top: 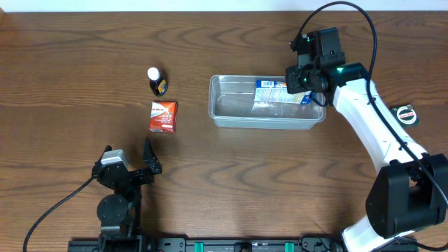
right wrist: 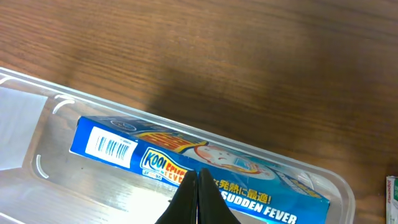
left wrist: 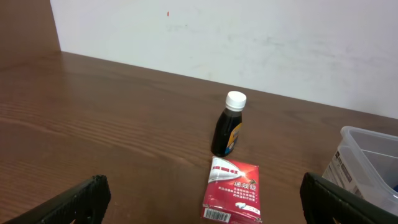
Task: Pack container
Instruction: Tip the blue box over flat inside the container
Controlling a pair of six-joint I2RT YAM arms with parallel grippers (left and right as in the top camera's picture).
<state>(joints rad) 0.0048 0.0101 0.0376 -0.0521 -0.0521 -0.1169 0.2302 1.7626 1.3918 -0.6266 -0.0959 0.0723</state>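
Note:
The clear plastic container [top: 224, 112] stands right of the table's middle, and its rim shows in the right wrist view [right wrist: 56, 87] and at the right edge of the left wrist view [left wrist: 373, 134]. A blue box [top: 274, 87] [right wrist: 186, 158] lies inside along its far wall. My right gripper [top: 299, 85] [right wrist: 198, 186] is shut and empty, its tips just above the blue box. A red box [top: 163, 115] [left wrist: 233, 190] and a dark bottle with a white cap [top: 156, 81] [left wrist: 229, 124] stand left of the container. My left gripper [top: 129, 162] [left wrist: 199, 199] is open, near the front edge, the red box ahead between its fingers.
A small round green-and-black object [top: 406, 114] lies at the right, beside my right arm. A pale wall runs behind the table in the left wrist view.

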